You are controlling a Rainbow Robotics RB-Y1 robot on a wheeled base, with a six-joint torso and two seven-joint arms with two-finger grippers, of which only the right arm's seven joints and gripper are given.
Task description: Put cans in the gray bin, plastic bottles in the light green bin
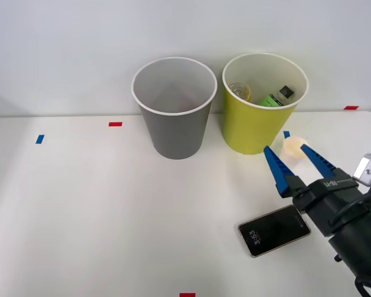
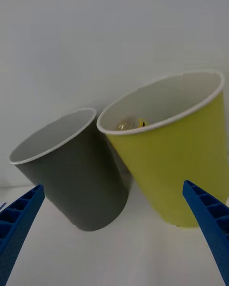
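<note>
Left to right in the front view: the gray bin stands upper centre on the white table, nothing visible inside it. Just beside it, to the right, is the light green bin, and inside it lie the plastic bottles: one with a yellow label toward the bin's left wall and a green bottle with a black cap beside it. Lower right is my right claw, its two blue ribbed fingers spread wide apart, holding nothing and touching nothing. Between the fingertips a pale object sits on the table near the green bin's base; I cannot tell what it is. A black phone lies on the table just below my wrist.

My wrist view adds the two bins leaning close together, gray bin and light green bin, with a glimpse of the yellow-labelled bottle over the rim. It shows not the phone but a sliver of the pale object at the right edge.
</note>
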